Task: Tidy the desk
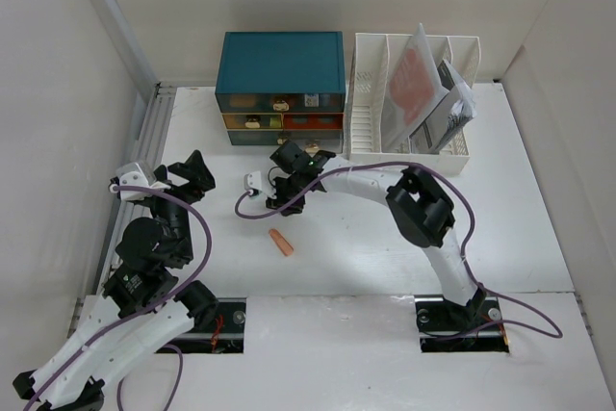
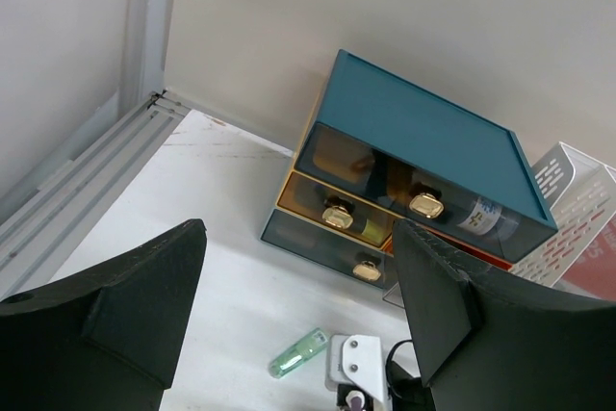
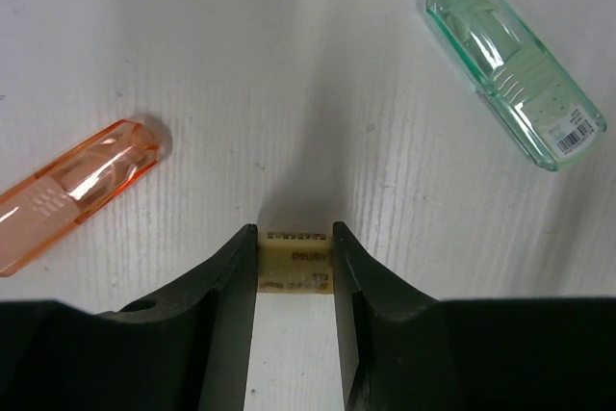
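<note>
White table (image 1: 510, 199) | yellow block (image 3: 296, 267) clamped between right pincer (image 3: 295, 236) fingers | left pincer (image 2: 298, 310) agape

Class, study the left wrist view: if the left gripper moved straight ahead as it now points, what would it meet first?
Most likely the teal drawer unit, around its lower drawers. The left gripper is open, and the green tube lies below that line. Depth is unclear.

The orange tube (image 3: 77, 183) runs off the left edge; print on the eraser (image 3: 296, 262) seems unreadable.
</note>
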You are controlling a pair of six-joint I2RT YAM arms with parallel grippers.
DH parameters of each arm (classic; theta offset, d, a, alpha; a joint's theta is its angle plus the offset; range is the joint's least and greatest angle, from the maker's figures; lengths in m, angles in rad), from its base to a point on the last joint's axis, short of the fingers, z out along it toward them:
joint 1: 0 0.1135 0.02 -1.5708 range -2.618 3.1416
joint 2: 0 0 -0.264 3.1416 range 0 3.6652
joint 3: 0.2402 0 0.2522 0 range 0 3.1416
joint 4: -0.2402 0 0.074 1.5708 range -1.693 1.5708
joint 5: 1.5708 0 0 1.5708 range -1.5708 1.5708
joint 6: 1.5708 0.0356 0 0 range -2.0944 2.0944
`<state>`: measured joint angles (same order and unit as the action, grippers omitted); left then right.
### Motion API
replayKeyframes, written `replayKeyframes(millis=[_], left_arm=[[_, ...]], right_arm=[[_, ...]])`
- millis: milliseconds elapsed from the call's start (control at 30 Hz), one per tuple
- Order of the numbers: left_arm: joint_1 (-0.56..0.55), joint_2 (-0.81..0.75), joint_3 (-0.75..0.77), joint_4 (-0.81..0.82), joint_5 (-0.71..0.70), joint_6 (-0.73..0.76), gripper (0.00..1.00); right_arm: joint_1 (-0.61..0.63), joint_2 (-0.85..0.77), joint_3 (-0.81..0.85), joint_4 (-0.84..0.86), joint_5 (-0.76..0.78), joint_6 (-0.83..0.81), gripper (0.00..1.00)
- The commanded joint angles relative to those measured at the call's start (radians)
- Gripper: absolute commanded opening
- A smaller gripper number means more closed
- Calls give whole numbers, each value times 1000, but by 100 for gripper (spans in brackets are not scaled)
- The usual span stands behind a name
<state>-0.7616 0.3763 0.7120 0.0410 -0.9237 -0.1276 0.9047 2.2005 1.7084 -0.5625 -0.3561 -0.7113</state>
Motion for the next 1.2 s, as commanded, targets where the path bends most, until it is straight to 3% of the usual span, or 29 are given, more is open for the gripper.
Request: replayKeyframes(millis=[0, 400, 533, 667, 900, 1167], left_arm=[[2, -11, -8, 39, 2, 14, 76], [2, -2, -8, 39, 2, 14, 76], [2, 7, -8, 39, -7, 14, 76], [2, 7, -8, 39, -7, 14, 76], [2, 7, -8, 39, -7, 14, 76], [2, 7, -8, 39, -7, 14, 76]], right_arm=[[13, -93, 54, -43, -55, -8, 9], [22, -327, 85, -31, -73, 33, 9], [22, -366, 85, 9, 29, 33, 10], [22, -403, 45, 104, 271, 52, 11], [-21, -403, -27, 280, 566, 104, 9], [-84, -374, -41, 345, 652, 171, 6]])
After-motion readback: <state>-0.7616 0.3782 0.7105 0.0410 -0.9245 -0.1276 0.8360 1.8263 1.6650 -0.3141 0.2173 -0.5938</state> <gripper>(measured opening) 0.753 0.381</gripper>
